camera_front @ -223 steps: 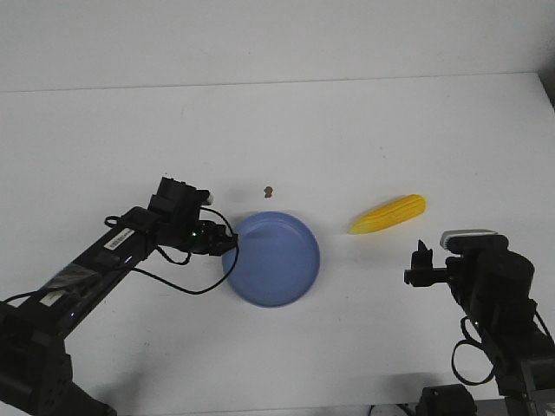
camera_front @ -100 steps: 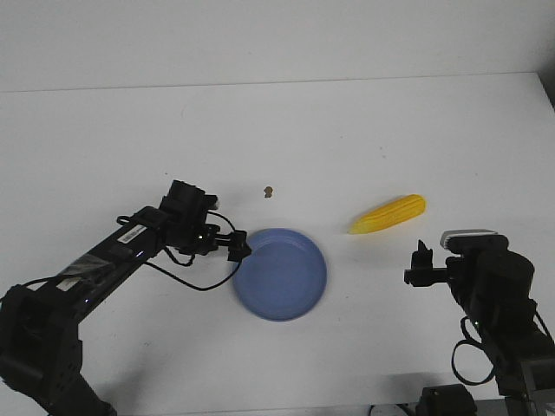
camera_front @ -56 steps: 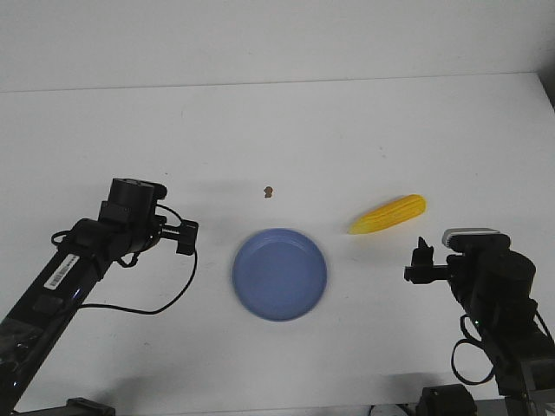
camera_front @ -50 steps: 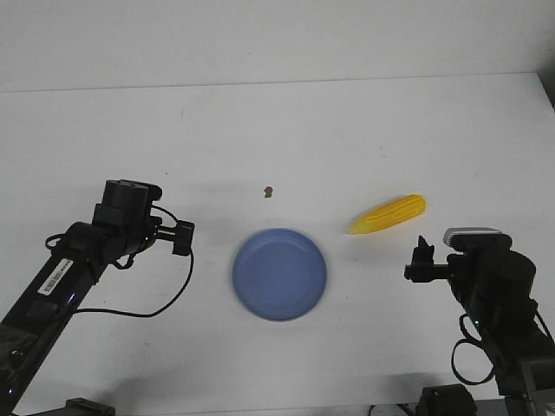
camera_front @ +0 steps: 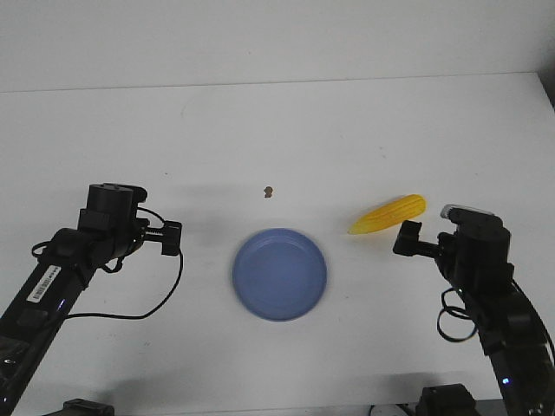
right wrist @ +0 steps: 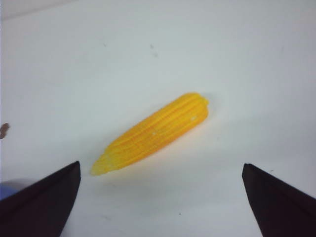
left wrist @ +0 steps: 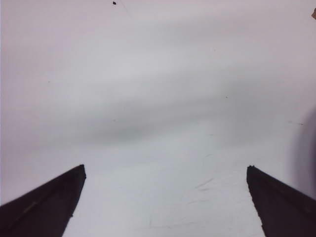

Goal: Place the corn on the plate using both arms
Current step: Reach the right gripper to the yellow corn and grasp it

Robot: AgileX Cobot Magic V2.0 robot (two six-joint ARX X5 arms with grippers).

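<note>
The yellow corn (camera_front: pixel 388 214) lies on the white table, right of the blue plate (camera_front: pixel 279 274), its pointed end toward the plate. In the right wrist view the corn (right wrist: pixel 152 132) lies just beyond my open fingers. My right gripper (camera_front: pixel 408 238) is open and empty, just in front of the corn. My left gripper (camera_front: pixel 172 237) is open and empty, a short way left of the plate; the left wrist view (left wrist: pixel 165 170) shows only bare table between its fingers. A sliver of the plate (right wrist: pixel 9 186) shows in the right wrist view.
A small brown speck (camera_front: pixel 270 191) lies on the table behind the plate; it also shows in the right wrist view (right wrist: pixel 4 130). The white table's far edge (camera_front: pixel 277 82) meets a white wall.
My left gripper let go of the plate's left rim after nudging the plate toward me and slightly right, and has drawn back to the left. My right gripper has moved forward toward the corn.
</note>
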